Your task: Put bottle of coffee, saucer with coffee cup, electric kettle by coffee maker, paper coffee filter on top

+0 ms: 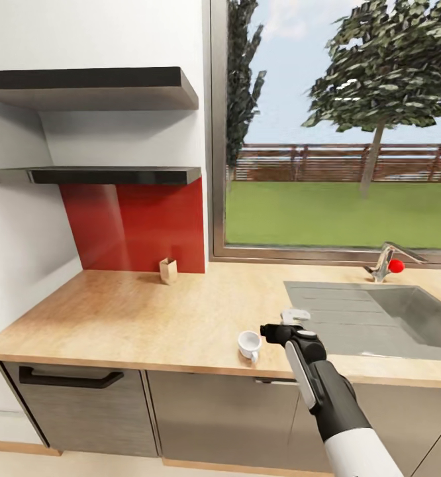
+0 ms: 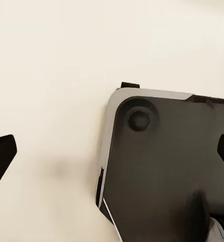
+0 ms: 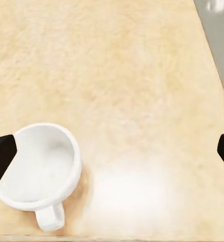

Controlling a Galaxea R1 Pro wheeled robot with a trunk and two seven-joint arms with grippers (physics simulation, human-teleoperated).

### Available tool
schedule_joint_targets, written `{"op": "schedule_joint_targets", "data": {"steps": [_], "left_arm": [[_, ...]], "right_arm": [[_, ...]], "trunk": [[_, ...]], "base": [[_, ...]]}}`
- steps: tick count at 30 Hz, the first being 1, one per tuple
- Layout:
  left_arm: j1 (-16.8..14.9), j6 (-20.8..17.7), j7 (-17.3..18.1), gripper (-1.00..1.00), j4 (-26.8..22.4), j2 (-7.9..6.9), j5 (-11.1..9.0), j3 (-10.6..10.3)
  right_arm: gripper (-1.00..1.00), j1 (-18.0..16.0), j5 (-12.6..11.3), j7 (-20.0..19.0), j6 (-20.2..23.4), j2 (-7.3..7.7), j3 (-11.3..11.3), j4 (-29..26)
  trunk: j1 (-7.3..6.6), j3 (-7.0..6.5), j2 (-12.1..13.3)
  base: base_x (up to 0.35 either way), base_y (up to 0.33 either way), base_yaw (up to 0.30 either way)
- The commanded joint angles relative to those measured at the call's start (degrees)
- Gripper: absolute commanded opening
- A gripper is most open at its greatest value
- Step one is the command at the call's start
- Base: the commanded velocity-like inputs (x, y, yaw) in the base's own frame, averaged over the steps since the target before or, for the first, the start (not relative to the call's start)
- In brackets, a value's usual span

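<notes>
A: Any writing or labels?
B: None legible. Left to right: two dark shelves (image 1: 91, 87), a red backsplash (image 1: 138, 228), a small tan box (image 1: 168, 270), then the window (image 1: 340, 126) and sink (image 1: 392, 318).
A: The coffee cup (image 1: 249, 344)?
B: Upright on the kitchen countertop (image 1: 114, 318) near its front edge, just beside the right gripper (image 3: 112, 151), jaws spread. The left gripper (image 2: 112, 156) is spread too.

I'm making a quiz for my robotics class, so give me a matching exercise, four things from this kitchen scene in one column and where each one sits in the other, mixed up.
Things:
1. coffee cup
2. small wooden box
3. tap with the red knob
4. right claw

Places:
A. behind the sink, below the window
B. against the red backsplash
C. near the front edge of the kitchen countertop
D. above the worktop, just beside the cup

Pairs: 1-C, 2-B, 3-A, 4-D
</notes>
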State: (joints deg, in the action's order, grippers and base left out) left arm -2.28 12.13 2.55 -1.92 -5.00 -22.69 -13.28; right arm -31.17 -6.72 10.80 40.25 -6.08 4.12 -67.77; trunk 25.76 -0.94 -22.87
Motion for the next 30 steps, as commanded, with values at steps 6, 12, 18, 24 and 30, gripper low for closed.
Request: {"op": "schedule_joint_targets", "data": {"steps": [6,12,18,24,30], "left_arm": [[0.0,0.2,0.1,1.0,0.1,-0.01,-0.6,-0.4],[0.1,0.2,-0.3,1.0,0.1,-0.07,-0.6,-0.4],[0.1,0.2,-0.4,1.0,0.1,-0.1,-0.6,-0.4],[0.1,0.2,-0.4,1.0,0.1,-0.06,-0.6,-0.4],[0.1,0.2,-0.4,1.0,0.1,-0.06,-0.6,-0.4]], "right_arm": [[1.0,0.0,-0.7,0.5,1.2,-0.02,0.2,2.9],[1.0,0.0,-0.7,0.5,1.4,-0.07,0.3,3.3],[1.0,0.0,-0.8,0.5,1.4,-0.15,0.4,4.3],[1.0,0.1,-0.8,0.5,1.3,-0.16,0.4,6.0],[1.0,0.1,-0.9,0.4,1.2,-0.16,0.4,8.4]], "trunk": [[0.02,0.02,0.0],[0.02,0.02,0.0],[0.02,0.02,0.0],[0.02,0.02,0.0],[0.02,0.02,0.0]], "base": [[0.003,0.0,0.0],[0.025,0.001,0.0],[0.203,0.083,0.0],[0.066,0.035,0.0],[0.007,0.004,0.0]]}}
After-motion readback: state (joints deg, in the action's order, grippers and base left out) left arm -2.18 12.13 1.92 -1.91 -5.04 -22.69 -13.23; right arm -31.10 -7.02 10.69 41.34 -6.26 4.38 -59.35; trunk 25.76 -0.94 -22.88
